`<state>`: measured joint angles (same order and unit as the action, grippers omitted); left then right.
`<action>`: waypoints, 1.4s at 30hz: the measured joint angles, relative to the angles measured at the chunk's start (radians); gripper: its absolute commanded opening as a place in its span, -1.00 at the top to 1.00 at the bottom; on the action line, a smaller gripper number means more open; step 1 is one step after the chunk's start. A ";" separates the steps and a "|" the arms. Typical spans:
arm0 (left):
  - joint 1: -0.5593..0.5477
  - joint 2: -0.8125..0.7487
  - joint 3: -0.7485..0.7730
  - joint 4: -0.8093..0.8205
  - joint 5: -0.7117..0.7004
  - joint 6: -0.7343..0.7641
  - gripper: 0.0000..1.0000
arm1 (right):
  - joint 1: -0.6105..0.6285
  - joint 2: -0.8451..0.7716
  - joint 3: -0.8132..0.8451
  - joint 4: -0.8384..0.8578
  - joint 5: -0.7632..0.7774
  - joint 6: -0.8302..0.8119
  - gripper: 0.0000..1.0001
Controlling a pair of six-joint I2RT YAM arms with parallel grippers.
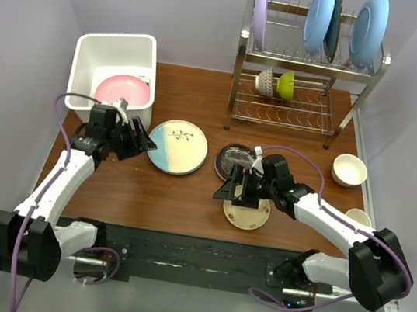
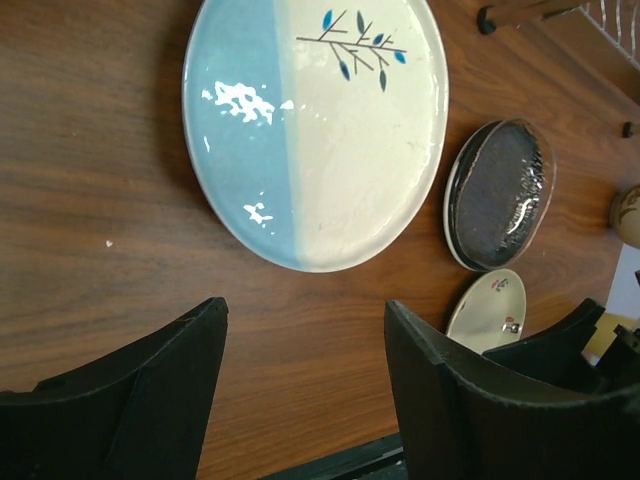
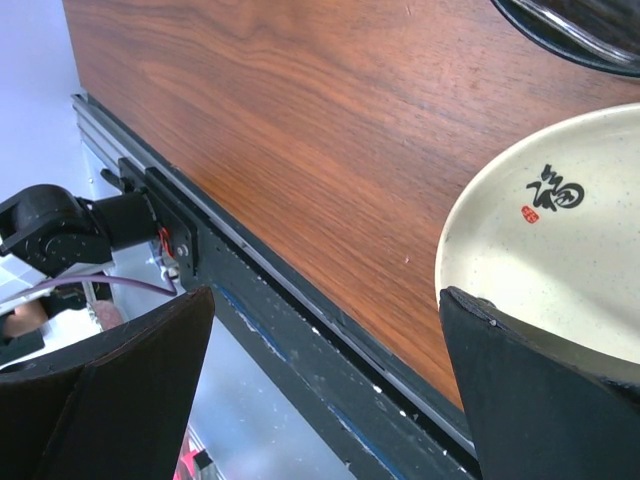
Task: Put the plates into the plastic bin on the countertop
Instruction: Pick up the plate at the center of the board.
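The white plastic bin [image 1: 116, 38] stands at the back left of the countertop [image 1: 178, 199] with a pink plate [image 1: 122, 90] inside. My left gripper [image 1: 144, 142] [image 2: 305, 310] hovers open and empty just right of the bin, beside the half-blue half-cream plate [image 1: 177, 147] [image 2: 315, 130]. To that plate's right lies a dark glass plate [image 1: 235, 160] [image 2: 500, 195]. My right gripper [image 1: 238, 192] [image 3: 327, 295] is open at the left edge of the small yellowish plate [image 1: 247, 213] [image 3: 560, 260], with one finger over its rim and the other over the table's front edge.
A two-tier steel wire rack [image 1: 308, 69] at the back right holds a lilac and light-blue plates above, small bowls below. A cream bowl [image 1: 349, 169] and a mug [image 1: 358, 218] sit at the right edge. A black rail [image 1: 194, 252] runs along the front.
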<state>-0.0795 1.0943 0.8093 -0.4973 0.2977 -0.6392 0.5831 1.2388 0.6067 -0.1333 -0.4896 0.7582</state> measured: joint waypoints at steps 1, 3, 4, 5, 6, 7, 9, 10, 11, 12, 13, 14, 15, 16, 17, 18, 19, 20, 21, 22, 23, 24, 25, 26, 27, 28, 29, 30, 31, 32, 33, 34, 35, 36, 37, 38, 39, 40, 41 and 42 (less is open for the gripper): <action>-0.005 -0.004 -0.014 0.005 -0.006 -0.005 -0.36 | 0.000 0.000 -0.002 0.000 0.000 0.000 -0.98; -0.014 -0.005 -0.028 0.011 -0.020 -0.011 -0.36 | 0.000 0.000 -0.005 0.000 0.000 0.000 -0.97; -0.020 -0.005 -0.035 0.018 -0.027 -0.014 -0.36 | 0.000 -0.002 -0.007 -0.001 0.000 0.000 -0.97; -0.023 -0.006 -0.040 0.021 -0.032 -0.015 -0.36 | 0.000 -0.004 -0.008 -0.002 0.001 0.000 -0.97; -0.027 -0.006 -0.048 0.027 -0.038 -0.020 -0.36 | 0.000 -0.009 -0.009 -0.002 0.002 0.000 -0.97; -0.029 -0.006 -0.057 0.036 -0.041 -0.023 -0.36 | 0.000 -0.017 -0.009 -0.006 0.006 0.000 -0.97; -0.031 -0.006 -0.074 0.045 -0.045 -0.026 -0.36 | 0.000 -0.037 -0.009 -0.016 0.018 -0.002 -0.97; -0.032 -0.006 -0.082 0.047 -0.046 -0.029 -0.36 | 0.000 -0.052 -0.009 -0.025 0.032 -0.008 -0.97; -0.033 -0.006 -0.088 0.047 -0.048 -0.031 -0.36 | 0.000 -0.063 -0.009 -0.034 0.037 -0.011 -0.97; -0.033 -0.006 -0.090 0.047 -0.048 -0.031 -0.36 | 0.000 -0.075 -0.008 -0.049 0.055 -0.017 -0.97; -0.033 -0.006 -0.093 0.051 -0.049 -0.031 -0.36 | 0.000 -0.082 -0.005 -0.062 0.064 -0.021 -0.97; -0.033 -0.006 -0.096 0.056 -0.050 -0.031 -0.36 | 0.000 -0.089 -0.002 -0.082 0.084 -0.028 -0.97; -0.033 -0.006 -0.099 0.062 -0.052 -0.031 -0.36 | 0.000 -0.092 0.002 -0.097 0.095 -0.034 -0.97; -0.033 -0.006 -0.103 0.064 -0.055 -0.031 -0.36 | 0.000 -0.097 0.005 -0.114 0.113 -0.041 -0.97; -0.033 -0.006 -0.105 0.065 -0.057 -0.031 -0.36 | 0.000 -0.101 0.010 -0.134 0.132 -0.047 -0.97; -0.033 -0.006 -0.109 0.066 -0.059 -0.031 -0.36 | 0.000 -0.104 0.016 -0.157 0.148 -0.055 -0.97; -0.033 -0.006 -0.113 0.071 -0.061 -0.031 -0.36 | 0.000 -0.107 0.020 -0.173 0.166 -0.061 -0.97; -0.033 -0.005 -0.119 0.075 -0.063 -0.031 -0.36 | 0.000 -0.112 0.027 -0.195 0.190 -0.069 -0.97; -0.033 -0.004 -0.123 0.078 -0.064 -0.031 -0.36 | 0.000 -0.117 0.032 -0.214 0.212 -0.076 -0.97; -0.033 -0.001 -0.129 0.083 -0.065 -0.031 -0.36 | 0.000 -0.125 0.037 -0.232 0.232 -0.084 -0.97; -0.033 0.003 -0.134 0.090 -0.066 -0.032 -0.36 | 0.000 -0.131 0.042 -0.246 0.250 -0.089 -0.97; -0.033 0.008 -0.139 0.094 -0.067 -0.032 -0.35 | 0.000 -0.139 0.048 -0.266 0.271 -0.095 -0.97; -0.033 0.013 -0.147 0.102 -0.067 -0.033 -0.35 | 0.001 -0.149 0.053 -0.280 0.290 -0.100 -0.97; -0.033 0.017 -0.153 0.110 -0.067 -0.033 -0.34 | 0.001 -0.158 0.057 -0.291 0.306 -0.105 -0.97; -0.033 0.023 -0.160 0.117 -0.067 -0.034 -0.33 | 0.001 -0.168 0.060 -0.302 0.324 -0.109 -0.97; -0.033 0.029 -0.166 0.125 -0.067 -0.035 -0.31 | 0.001 -0.175 0.062 -0.311 0.332 -0.112 -0.97; -0.033 0.038 -0.174 0.134 -0.068 -0.035 -0.27 | 0.001 -0.186 0.063 -0.320 0.347 -0.114 -0.97; -0.033 0.046 -0.179 0.143 -0.068 -0.039 -0.24 | 0.001 -0.191 0.063 -0.327 0.354 -0.116 -0.97; -0.033 0.052 -0.184 0.149 -0.067 -0.041 -0.23 | 0.001 -0.194 0.063 -0.333 0.365 -0.118 -0.97; -0.033 0.060 -0.190 0.158 -0.067 -0.042 -0.20 | 0.001 -0.195 0.063 -0.336 0.369 -0.121 -0.97; -0.034 0.068 -0.195 0.167 -0.067 -0.042 -0.18 | 0.001 -0.195 0.063 -0.338 0.370 -0.123 -0.97; -0.034 0.075 -0.199 0.177 -0.067 -0.047 -0.15 | 0.001 -0.194 0.063 -0.343 0.370 -0.125 -0.97; -0.034 0.084 -0.201 0.185 -0.067 -0.050 -0.11 | 0.001 -0.194 0.063 -0.346 0.369 -0.127 -0.97; -0.034 0.094 -0.201 0.194 -0.067 -0.051 -0.10 | 0.001 -0.194 0.063 -0.346 0.369 -0.129 -0.97; -0.034 0.105 -0.201 0.204 -0.067 -0.053 -0.08 | 0.001 -0.194 0.063 -0.346 0.369 -0.130 -0.97; -0.034 0.114 -0.201 0.213 -0.067 -0.055 -0.04 | 0.001 -0.194 0.063 -0.346 0.369 -0.131 -0.97; -0.034 0.124 -0.201 0.220 -0.068 -0.056 -0.01 | 0.001 -0.194 0.063 -0.346 0.368 -0.132 -0.97; -0.034 0.133 -0.201 0.227 -0.067 -0.057 0.02 | 0.001 -0.194 0.063 -0.346 0.368 -0.132 -0.97; -0.034 0.142 -0.201 0.233 -0.067 -0.057 0.06 | 0.001 -0.194 0.063 -0.346 0.368 -0.132 -0.97; -0.034 0.150 -0.201 0.239 -0.067 -0.058 0.07 | 0.001 -0.194 0.063 -0.346 0.368 -0.132 -0.97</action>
<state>-0.1131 1.2442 0.6083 -0.2581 0.2306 -0.6968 0.5842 1.0447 0.6697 -0.4797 -0.1215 0.6258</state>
